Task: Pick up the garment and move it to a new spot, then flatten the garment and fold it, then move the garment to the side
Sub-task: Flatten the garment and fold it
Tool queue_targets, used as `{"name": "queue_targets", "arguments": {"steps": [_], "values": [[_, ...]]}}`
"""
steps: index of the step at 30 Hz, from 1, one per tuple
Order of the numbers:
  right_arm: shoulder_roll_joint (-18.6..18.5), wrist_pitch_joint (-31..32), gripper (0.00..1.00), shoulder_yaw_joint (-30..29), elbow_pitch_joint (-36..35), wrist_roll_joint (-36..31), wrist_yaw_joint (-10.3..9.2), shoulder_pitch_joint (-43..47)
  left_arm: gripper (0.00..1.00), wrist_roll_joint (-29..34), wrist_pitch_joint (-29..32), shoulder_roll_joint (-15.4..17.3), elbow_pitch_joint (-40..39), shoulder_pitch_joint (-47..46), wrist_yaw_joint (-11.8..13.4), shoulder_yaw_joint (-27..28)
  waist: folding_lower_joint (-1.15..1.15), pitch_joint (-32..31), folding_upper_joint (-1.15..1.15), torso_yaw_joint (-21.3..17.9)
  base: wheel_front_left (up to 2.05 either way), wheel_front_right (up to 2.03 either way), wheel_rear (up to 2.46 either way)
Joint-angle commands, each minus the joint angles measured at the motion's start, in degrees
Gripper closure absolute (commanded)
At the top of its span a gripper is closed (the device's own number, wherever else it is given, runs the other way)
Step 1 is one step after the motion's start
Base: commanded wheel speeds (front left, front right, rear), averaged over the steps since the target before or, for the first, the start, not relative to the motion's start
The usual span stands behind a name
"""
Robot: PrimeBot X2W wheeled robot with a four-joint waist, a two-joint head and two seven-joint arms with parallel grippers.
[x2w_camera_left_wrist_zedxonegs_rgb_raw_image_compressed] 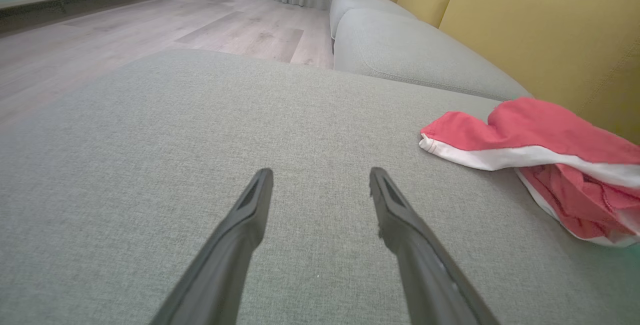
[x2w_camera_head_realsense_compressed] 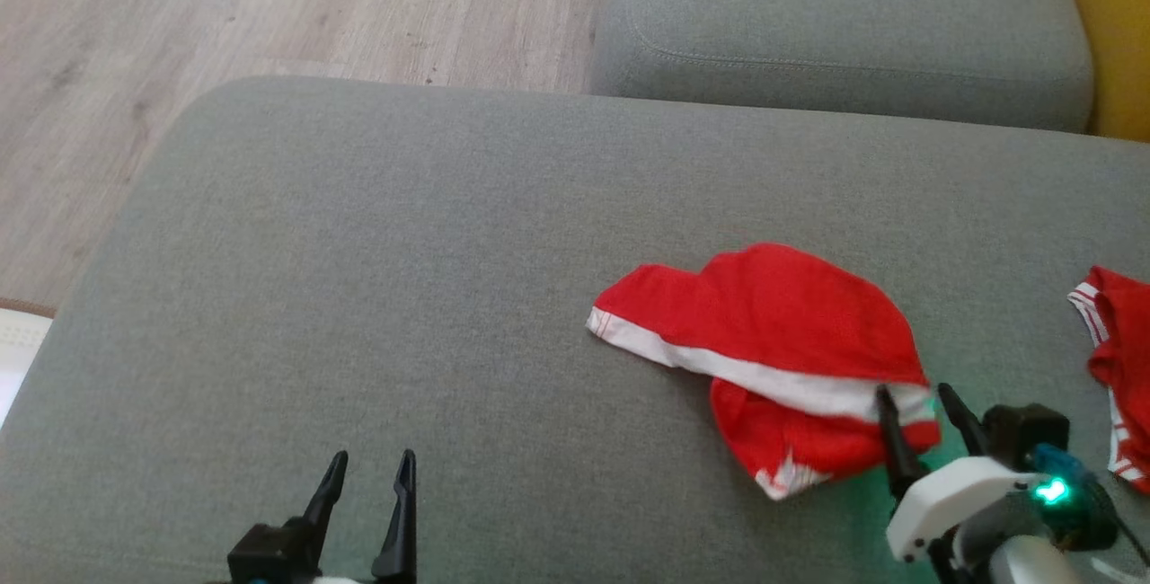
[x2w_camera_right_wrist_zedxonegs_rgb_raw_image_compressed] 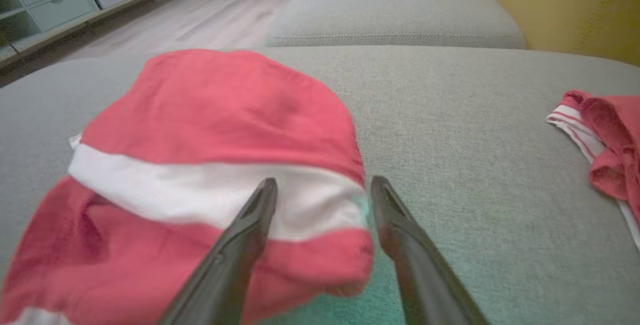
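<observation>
Right tool (x2w_camera_right_wrist_zedxonegs_rgb_raw_image_compressed: 322, 181), jaws apart, astride garment (x2w_camera_right_wrist_zedxonegs_rgb_raw_image_compressed: 215, 105) edge

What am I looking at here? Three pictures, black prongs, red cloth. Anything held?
A two-armed wheeled robot; the dark prongs are its gripper fingers. The head view looks down from above; the two wrist views look along each arm's fingers. On the grey sofa cushion lies a crumpled red garment with a white band; a second red garment lies farther right. The left gripper is open over bare cushion; the right gripper is open at the garment's near edge. Nothing is held.
</observation>
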Motion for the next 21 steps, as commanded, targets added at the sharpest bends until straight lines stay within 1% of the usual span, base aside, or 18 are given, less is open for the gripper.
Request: {"name": "queue_targets", "arguments": {"steps": [1, 5, 9, 15, 21], "values": [[0.26, -0.95, 0.0, 0.78, -1.65, -0.49, 0.2, -2.06, 0.0, -0.13, -0.63, 0.49, -1.16, -3.5, -0.04, 1.83, 0.0, -0.11, 0.0, -0.08, 0.0, 0.0, 0.0], [1.58, -1.72, 0.0, -0.61, -2.8, -1.53, 0.2, -0.87, 0.0, -0.4, -0.72, 0.51, -0.99, -3.48, -0.03, 2.12, 0.0, -0.61, 0.0, -0.61, 0.0, 0.0, 0.0], [2.54, -2.78, 0.0, -2.26, -7.66, -1.85, 0.2, 0.99, 0.0, -0.97, -1.01, 0.25, -1.16, -3.59, -0.28, 2.9, 0.0, -1.55, 0.0, -1.91, 0.0, 0.0, 0.0], [3.15, -2.16, 0.0, -3.22, -15.11, -4.08, 0.2, 3.56, 0.0, -1.28, -1.36, -0.62, -0.79, -4.12, -1.02, 3.3, 0.0, -2.78, 0.0, -3.24, 0.0, 0.0, 0.0], [3.42, -1.16, 0.0, -3.28, -19.9, -4.37, 0.2, 6.56, 0.0, -1.41, -1.6, -1.8, 0.18, -4.23, -1.94, 3.04, 0.0, -3.45, 0.0, -3.8, 0.0, 0.0, 0.0]]}}
